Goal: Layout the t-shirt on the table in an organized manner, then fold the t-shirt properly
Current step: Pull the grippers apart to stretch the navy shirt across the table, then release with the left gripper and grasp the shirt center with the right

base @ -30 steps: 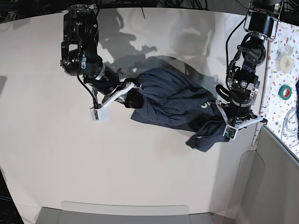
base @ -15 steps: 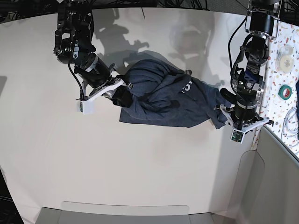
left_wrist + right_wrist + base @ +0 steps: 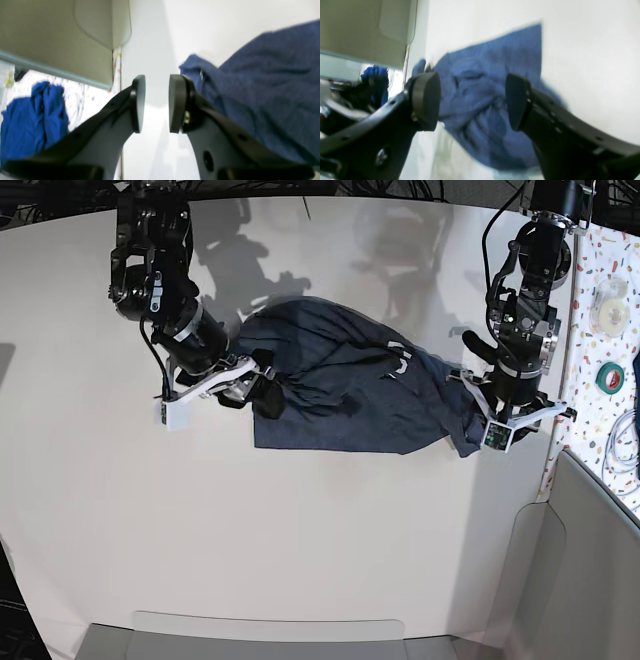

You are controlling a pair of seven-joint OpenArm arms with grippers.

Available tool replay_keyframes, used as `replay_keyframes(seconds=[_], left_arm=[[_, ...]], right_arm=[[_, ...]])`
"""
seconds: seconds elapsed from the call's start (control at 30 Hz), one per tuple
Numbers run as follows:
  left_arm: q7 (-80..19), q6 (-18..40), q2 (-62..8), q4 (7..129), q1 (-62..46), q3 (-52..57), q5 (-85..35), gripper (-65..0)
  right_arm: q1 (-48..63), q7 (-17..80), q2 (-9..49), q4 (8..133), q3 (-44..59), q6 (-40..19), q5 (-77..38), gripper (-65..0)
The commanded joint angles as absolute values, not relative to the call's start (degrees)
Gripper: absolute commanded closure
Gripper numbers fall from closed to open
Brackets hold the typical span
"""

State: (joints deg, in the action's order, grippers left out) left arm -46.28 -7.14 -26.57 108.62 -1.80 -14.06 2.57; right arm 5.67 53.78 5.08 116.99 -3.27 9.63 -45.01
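Note:
The dark navy t-shirt (image 3: pixel 350 395) lies stretched but rumpled across the middle of the white table (image 3: pixel 300 530). A bit of white lettering shows near its right part. My left gripper (image 3: pixel 510 418) is at the shirt's right end. In the left wrist view it (image 3: pixel 157 80) is narrowly open and empty, with the shirt (image 3: pixel 262 87) just beside one finger. My right gripper (image 3: pixel 250 380) is at the shirt's left end. In the right wrist view it (image 3: pixel 471 87) is wide open above the cloth (image 3: pixel 475 75).
A speckled white strip (image 3: pixel 605 330) with tape rolls (image 3: pixel 611 377) runs along the table's right side. A grey panel (image 3: pixel 590 560) stands at the right front and a grey tray (image 3: pixel 270 635) at the front edge. A bright blue cloth (image 3: pixel 30 117) lies beyond the panel.
The shirt has been drawn out sideways and now lies flatter. The right arm moved left. The left gripper rose slightly, and the shirt's right end, held before, now lies beside its fingers.

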Motion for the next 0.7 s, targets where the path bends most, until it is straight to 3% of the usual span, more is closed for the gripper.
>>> replay_keyframes(seconds=[0.0, 0.3, 0.43, 0.67], left_arm=[[-44.7, -7.5, -26.8, 109.6, -0.9, -12.9, 3.1, -16.1], [-44.7, -7.5, -25.4, 109.6, -2.1, -8.7, 3.1, -16.1], [-44.7, -7.5, -25.2, 110.4, -4.4, -8.6, 3.1, -16.1], [-44.1, -7.6, -18.3, 110.9, -6.3, -4.4, 2.9, -16.1]], right_arm=[[4.9, 52.4, 5.7, 118.0, -1.7, 9.4, -45.5, -39.7], [3.4, 52.1, 5.9, 117.9, 10.0, 9.4, -45.4, -39.8], [0.7, 52.3, 5.9, 117.9, 8.4, 9.4, -45.5, -39.8], [-7.1, 52.5, 5.9, 117.9, -1.7, 9.4, -40.9, -40.1]])
